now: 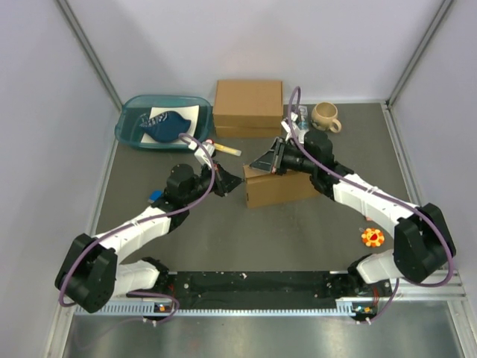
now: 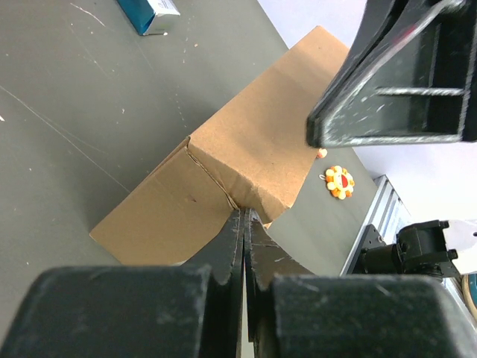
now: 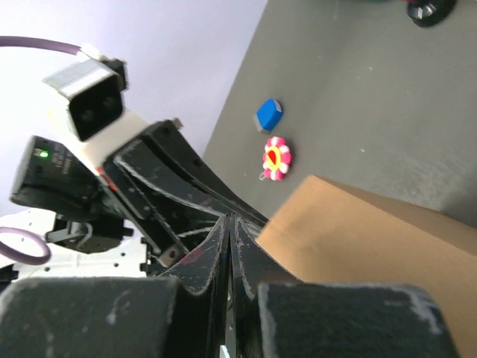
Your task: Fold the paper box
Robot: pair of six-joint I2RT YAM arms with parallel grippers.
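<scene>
The paper box is a plain brown cardboard mailer lying closed in the middle of the table. It also shows in the left wrist view and the right wrist view. My left gripper is shut, its tips pressed against the box's left end at an upper corner, with nothing seen between the jaws. My right gripper is shut and sits just above the box's top left edge, its tips beside the cardboard edge. The two grippers are close together.
A thicker brown box stands at the back, a teal tray with a blue item to its left, and a mug to its right. An orange flower toy lies front right. A small blue object lies at the left.
</scene>
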